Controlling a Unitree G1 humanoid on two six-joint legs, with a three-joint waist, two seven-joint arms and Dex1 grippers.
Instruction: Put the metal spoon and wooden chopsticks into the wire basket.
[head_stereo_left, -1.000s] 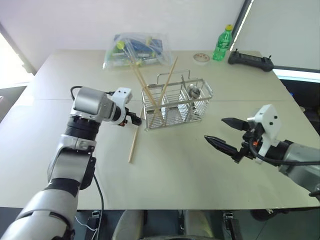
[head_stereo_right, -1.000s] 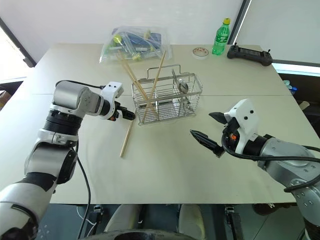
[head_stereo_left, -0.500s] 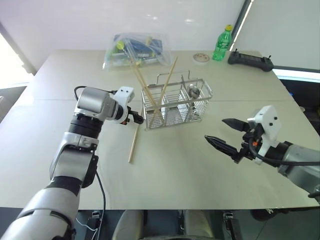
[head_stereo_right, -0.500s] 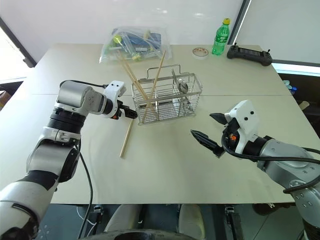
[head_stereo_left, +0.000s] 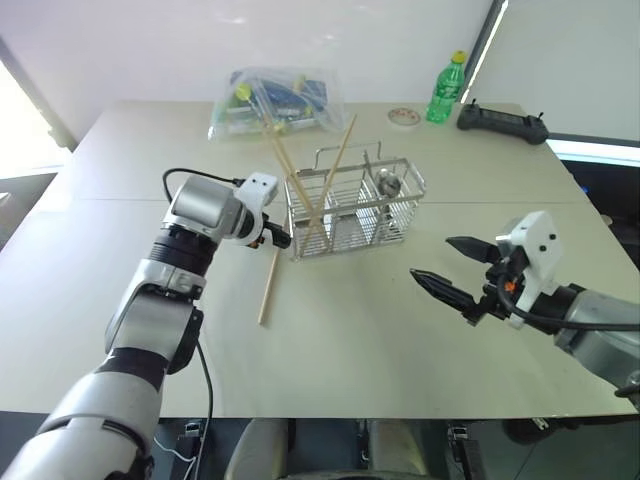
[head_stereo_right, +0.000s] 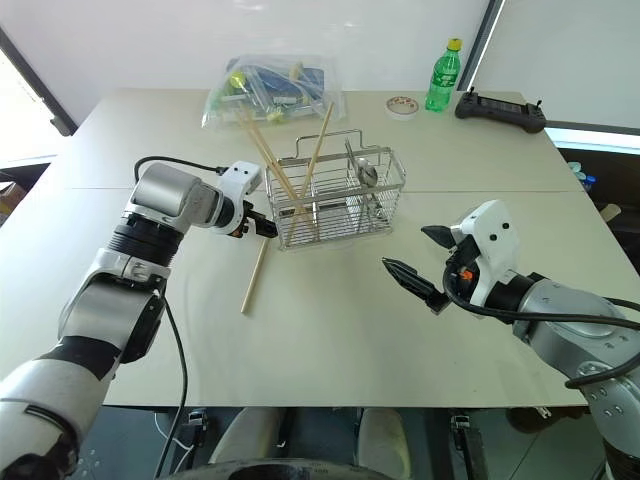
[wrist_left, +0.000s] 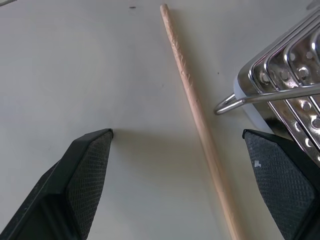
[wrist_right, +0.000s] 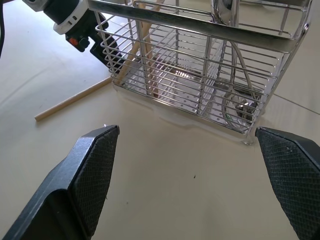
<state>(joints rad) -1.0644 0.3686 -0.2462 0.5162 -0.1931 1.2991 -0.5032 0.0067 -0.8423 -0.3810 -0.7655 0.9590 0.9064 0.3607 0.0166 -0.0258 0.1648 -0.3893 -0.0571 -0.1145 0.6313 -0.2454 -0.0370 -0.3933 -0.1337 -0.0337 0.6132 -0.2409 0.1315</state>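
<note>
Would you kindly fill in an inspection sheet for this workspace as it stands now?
Surface: beige table, in order.
Job's things: silver wire basket holds three tan wooden chopsticks and a shiny metal spoon; one loose wooden chopstick lies flat beside it.
Clutter: clear plastic bag, green bottle, small round dish, black controller.
Hands: left hand open, straddling the loose chopstick; right hand open, empty.
Cables: black cable on left arm.
Surroundings: white wall.

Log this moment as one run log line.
left hand: open over loose chopstick on table | right hand: open, empty | wire basket: three chopsticks, spoon inside
</note>
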